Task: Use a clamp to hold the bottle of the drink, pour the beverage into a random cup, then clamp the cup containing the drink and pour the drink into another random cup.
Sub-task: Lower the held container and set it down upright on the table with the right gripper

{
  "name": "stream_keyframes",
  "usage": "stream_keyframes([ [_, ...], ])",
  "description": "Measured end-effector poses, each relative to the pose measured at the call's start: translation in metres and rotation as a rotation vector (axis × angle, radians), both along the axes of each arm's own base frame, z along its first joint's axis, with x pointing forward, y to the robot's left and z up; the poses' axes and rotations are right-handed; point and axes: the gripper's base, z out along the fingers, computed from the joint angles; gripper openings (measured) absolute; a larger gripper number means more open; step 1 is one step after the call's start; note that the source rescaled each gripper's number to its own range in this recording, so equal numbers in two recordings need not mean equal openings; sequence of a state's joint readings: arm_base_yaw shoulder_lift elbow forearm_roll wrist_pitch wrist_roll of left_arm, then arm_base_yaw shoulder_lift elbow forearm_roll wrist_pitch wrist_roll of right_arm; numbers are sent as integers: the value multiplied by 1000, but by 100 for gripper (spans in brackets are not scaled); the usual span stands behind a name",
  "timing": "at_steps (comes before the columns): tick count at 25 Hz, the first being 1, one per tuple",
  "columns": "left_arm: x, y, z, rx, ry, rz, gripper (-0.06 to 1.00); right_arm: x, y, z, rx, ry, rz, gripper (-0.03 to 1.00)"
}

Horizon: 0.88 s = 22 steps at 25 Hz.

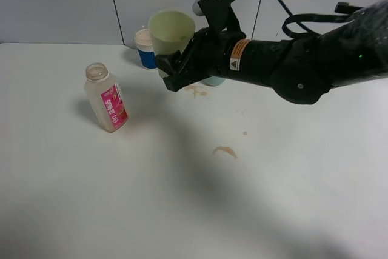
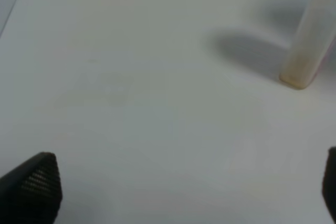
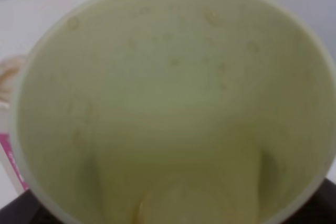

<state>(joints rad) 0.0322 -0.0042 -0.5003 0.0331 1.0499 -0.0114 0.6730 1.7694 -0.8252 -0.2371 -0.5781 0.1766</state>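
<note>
The right claw [image 1: 171, 68] grips the yellow-green cup [image 1: 171, 33] lifted above the teal cup [image 1: 213, 80]; it looks emptied, so setting it down comes next. The left claw [image 2: 178, 192] hangs open.

High view overlooks table [image 1: 182, 198]; right wrist fills with cup [image 3: 173, 108].

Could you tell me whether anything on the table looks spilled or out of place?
Yes: brown liquid stains mark the white table, one smear near the middle, another patch below the raised pale yellow-green plastic tumbler. Droplets cling inside it.
</note>
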Motion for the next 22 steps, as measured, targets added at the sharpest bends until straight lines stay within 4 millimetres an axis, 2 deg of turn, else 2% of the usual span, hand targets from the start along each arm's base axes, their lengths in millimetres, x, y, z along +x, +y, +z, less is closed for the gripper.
stream_keyframes([
  [10,0,0,0,0,0,0,100,6,6,-60,-69,94,4,0],
  [16,0,0,0,0,0,0,100,9,4,-75,-68,143,-45,0],
  [22,0,0,0,0,0,0,100,10,2,-80,-63,164,-73,0],
])
